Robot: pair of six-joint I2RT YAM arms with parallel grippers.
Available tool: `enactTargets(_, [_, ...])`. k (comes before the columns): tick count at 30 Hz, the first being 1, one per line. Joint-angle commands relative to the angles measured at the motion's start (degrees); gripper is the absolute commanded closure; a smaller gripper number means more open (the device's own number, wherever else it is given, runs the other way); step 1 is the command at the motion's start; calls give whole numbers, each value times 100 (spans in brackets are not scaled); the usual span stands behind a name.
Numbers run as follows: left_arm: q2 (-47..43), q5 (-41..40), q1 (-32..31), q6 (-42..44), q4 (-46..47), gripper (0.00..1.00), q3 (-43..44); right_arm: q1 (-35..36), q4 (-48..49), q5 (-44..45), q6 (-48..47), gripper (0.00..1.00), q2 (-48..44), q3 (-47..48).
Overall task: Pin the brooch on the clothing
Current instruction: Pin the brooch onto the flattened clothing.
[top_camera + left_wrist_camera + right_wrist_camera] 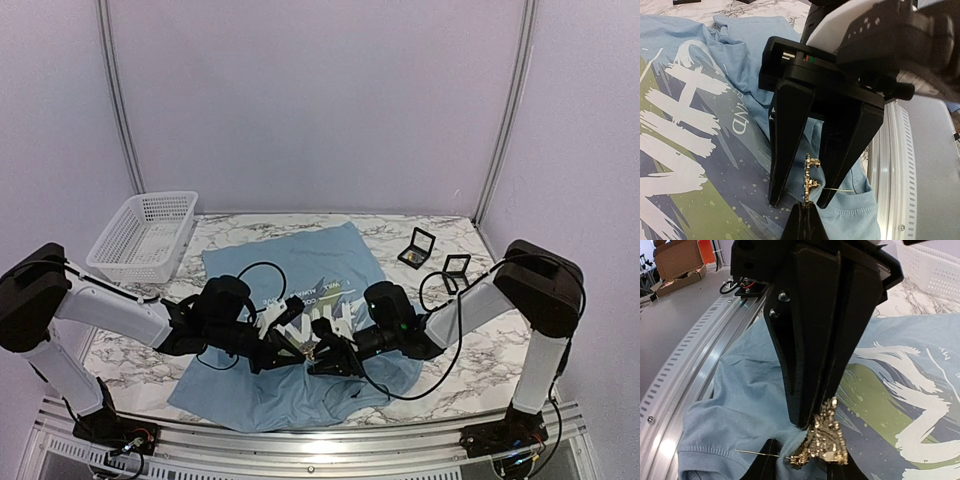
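Left gripper (pixel 802 220), its arm stretched low from the left, is clamped on the brooch (pixel 827 442), held on edge over the near half of the T-shirt (pixel 740 400), its thin pin (pixel 757 453) pointing level toward the near rail (pixel 685 375). Right gripper (pixel 799 201) straddles the brooch, jaws apart.

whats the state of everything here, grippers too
left gripper: shut on brooch
right gripper: open, fingers either side of brooch
brooch: held over shirt, pin swung out
shirt: spread out, near hem rumpled
basket: upright, empty
black cases: both open
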Motion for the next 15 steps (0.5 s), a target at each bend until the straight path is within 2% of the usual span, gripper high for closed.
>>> enactTargets(1, [-190, -50, -32, 128, 288, 100, -121, -62, 525, -573, 721, 70, 81, 274])
enactTargets(6, [-250, -104, -30, 147, 500, 100, -246, -154, 1066, -656, 1533, 69, 196, 278])
enactTargets(15, [-360, -112, -45, 145, 840, 100, -474, -400, 1852, -918, 2601, 82, 520, 278])
